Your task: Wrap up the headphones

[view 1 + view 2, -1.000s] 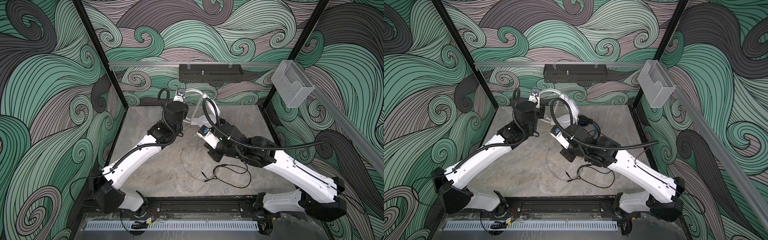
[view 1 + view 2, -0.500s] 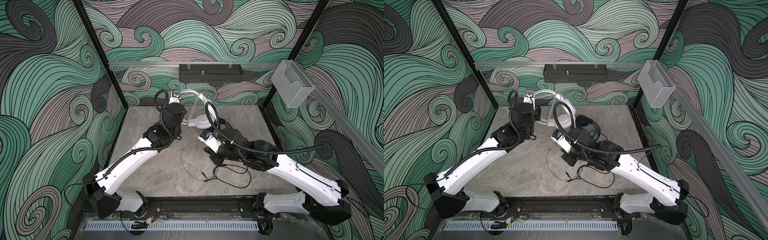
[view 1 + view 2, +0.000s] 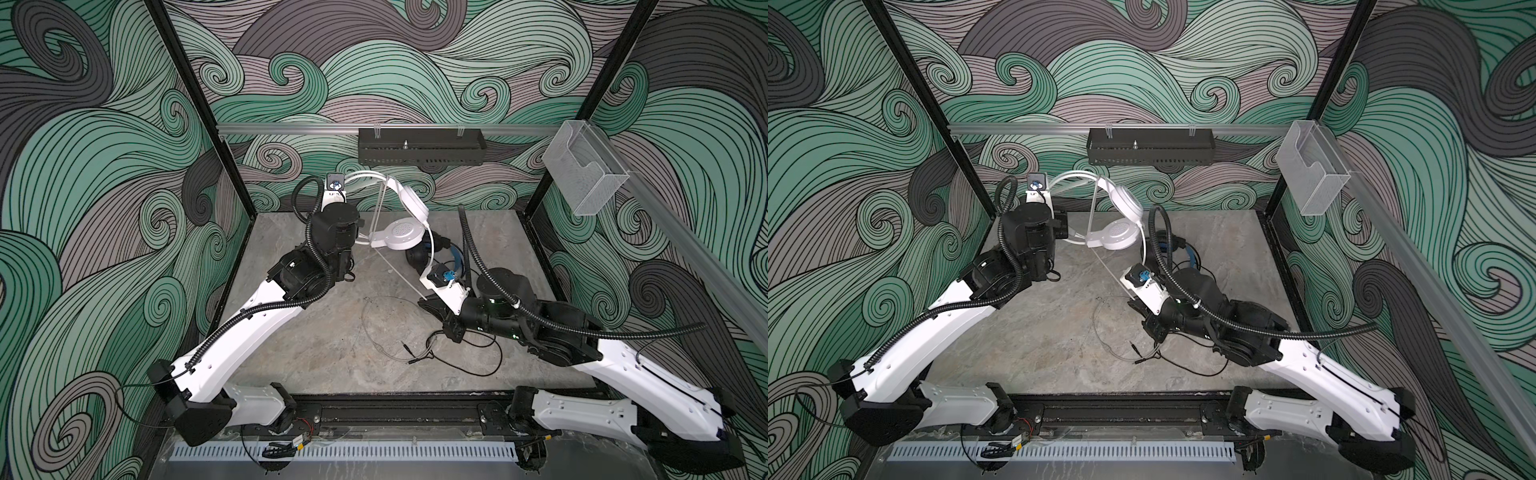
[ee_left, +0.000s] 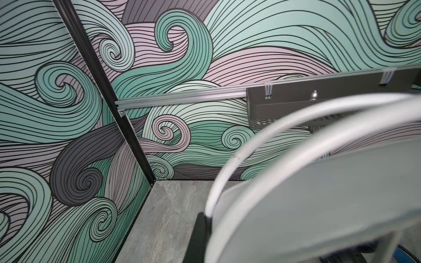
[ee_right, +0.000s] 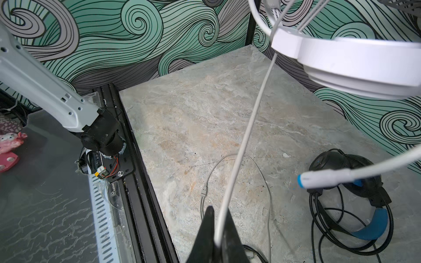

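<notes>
The white headphones (image 3: 401, 235) (image 3: 1119, 235) hang in the air at the back of the table. My left gripper (image 3: 360, 239) (image 3: 1069, 235) (image 4: 208, 218) is shut on their headband (image 4: 227, 170), with one finger hidden behind the headband. Their pale cord (image 5: 250, 118) runs taut from the headset down to my right gripper (image 3: 428, 301) (image 3: 1136, 305) (image 5: 218, 211), which is shut on it. Their white microphone boom with a blue tip (image 5: 323, 178) sticks down from an earcup. The black headphones (image 3: 417, 259) (image 3: 1192, 255) (image 5: 328, 159) lie on the table behind my right arm.
A thin grey cable (image 3: 365, 328) and loops of black cord (image 3: 478, 361) lie on the stone table in front of the right gripper. A black rack (image 3: 419, 151) hangs on the back wall rail. A clear plastic bin (image 3: 582, 178) hangs at the right wall.
My left gripper has carried the white headset up and to the left. My right gripper has drawn toward the front with the pale cord, which now runs straight.
</notes>
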Controlling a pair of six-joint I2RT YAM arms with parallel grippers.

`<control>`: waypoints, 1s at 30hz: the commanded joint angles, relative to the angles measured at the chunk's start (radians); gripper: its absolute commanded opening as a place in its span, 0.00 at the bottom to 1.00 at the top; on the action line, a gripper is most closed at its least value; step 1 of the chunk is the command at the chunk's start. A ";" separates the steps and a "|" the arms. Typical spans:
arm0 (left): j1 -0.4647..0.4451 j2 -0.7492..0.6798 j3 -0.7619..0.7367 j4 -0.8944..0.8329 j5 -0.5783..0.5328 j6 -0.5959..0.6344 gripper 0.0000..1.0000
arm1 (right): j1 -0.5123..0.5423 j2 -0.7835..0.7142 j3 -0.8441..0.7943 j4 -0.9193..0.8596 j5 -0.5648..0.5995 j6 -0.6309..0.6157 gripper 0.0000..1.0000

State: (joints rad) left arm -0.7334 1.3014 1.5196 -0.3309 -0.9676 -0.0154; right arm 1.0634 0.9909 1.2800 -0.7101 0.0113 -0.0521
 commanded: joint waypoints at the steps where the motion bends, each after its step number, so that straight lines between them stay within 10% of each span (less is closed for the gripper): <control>1: 0.022 -0.012 0.019 0.038 -0.085 -0.018 0.00 | 0.012 -0.031 -0.018 -0.020 -0.047 -0.021 0.11; 11: 0.021 0.009 0.024 0.011 -0.056 -0.008 0.00 | 0.012 0.017 0.071 -0.078 0.077 -0.108 0.05; 20: 0.029 -0.010 0.144 -0.209 0.074 -0.203 0.00 | -0.022 -0.125 -0.109 0.121 0.147 0.046 0.55; 30: 0.058 -0.034 0.324 -0.523 0.339 -0.500 0.00 | -0.393 -0.257 -0.278 0.270 -0.071 0.176 0.84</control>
State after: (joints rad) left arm -0.6834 1.3003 1.7596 -0.7773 -0.7280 -0.3714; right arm 0.7277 0.7235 1.0664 -0.5411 0.0555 0.0555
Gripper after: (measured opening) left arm 0.061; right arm 0.828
